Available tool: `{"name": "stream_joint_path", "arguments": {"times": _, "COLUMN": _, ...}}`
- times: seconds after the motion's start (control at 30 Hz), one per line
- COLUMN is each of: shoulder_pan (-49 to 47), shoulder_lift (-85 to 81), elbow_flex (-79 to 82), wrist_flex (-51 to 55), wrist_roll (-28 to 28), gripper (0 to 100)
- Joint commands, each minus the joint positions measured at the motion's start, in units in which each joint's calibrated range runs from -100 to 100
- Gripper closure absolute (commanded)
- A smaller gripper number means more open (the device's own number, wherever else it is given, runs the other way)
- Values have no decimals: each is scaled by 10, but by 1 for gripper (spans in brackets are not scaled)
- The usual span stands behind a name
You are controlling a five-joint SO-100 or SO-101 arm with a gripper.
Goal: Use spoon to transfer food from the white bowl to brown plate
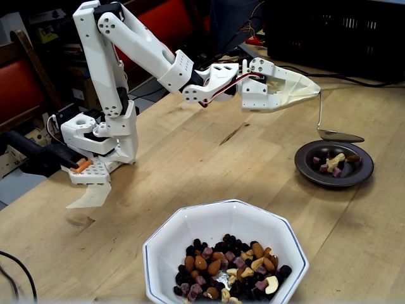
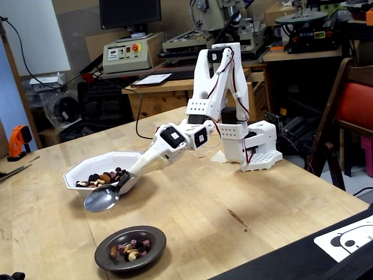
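Observation:
My gripper [image 1: 311, 89] is shut on the thin handle of the spoon [image 1: 340, 135], which hangs down with its oval bowl level and empty just above the far rim of the brown plate [image 1: 310, 171]. The plate holds a few pieces of food [image 1: 334, 162]. The white bowl [image 1: 190, 231] stands at the table's front with a pile of food [image 1: 228, 269] in it. In the other fixed view the gripper [image 2: 130, 174] holds the spoon [image 2: 102, 198] between the white bowl [image 2: 87, 166] behind it and the brown plate [image 2: 111, 259] in front.
The arm's base [image 1: 101, 142] is clamped at the table's left edge, with a pale flat piece [image 1: 88, 196] of tape or paper lying beside it. A black crate [image 1: 342, 31] stands at the back right. A red chair [image 2: 355, 105] and a panda sheet [image 2: 349, 239] are at the table's side.

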Motion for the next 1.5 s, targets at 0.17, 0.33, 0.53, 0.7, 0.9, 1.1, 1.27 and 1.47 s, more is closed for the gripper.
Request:
{"name": "stream_joint_path", "arguments": {"times": 0.17, "shoulder_pan": -6, "shoulder_lift": -9, "elbow_flex": -31, "wrist_flex": -2, "wrist_roll": 31, "gripper": 97}}
{"name": "stream_joint_path", "arguments": {"times": 0.33, "shoulder_pan": -6, "shoulder_lift": -13, "elbow_flex": -31, "wrist_flex": -2, "wrist_roll": 28, "gripper": 97}}
{"name": "stream_joint_path", "arguments": {"times": 0.53, "shoulder_pan": -5, "shoulder_lift": -15, "elbow_flex": -34, "wrist_flex": -1, "wrist_roll": -11, "gripper": 97}}
{"name": "stream_joint_path", "arguments": {"times": 0.7, "shoulder_pan": 0, "shoulder_lift": -17, "elbow_flex": -32, "wrist_flex": -1, "wrist_roll": -62, "gripper": 97}}
{"name": "stream_joint_path", "arguments": {"times": 0.9, "shoulder_pan": 1, "shoulder_lift": -18, "elbow_flex": -32, "wrist_flex": -6, "wrist_roll": -139, "gripper": 97}}
{"name": "stream_joint_path", "arguments": {"times": 1.1, "shoulder_pan": 32, "shoulder_lift": -18, "elbow_flex": -38, "wrist_flex": -9, "wrist_roll": -199, "gripper": 97}}
{"name": "stream_joint_path", "arguments": {"times": 1.27, "shoulder_pan": 87, "shoulder_lift": -39, "elbow_flex": -39, "wrist_flex": -5, "wrist_roll": -253, "gripper": 97}}
{"name": "stream_joint_path", "arguments": {"times": 1.47, "shoulder_pan": 142, "shoulder_lift": -135, "elbow_flex": -24, "wrist_flex": -2, "wrist_roll": -286, "gripper": 98}}
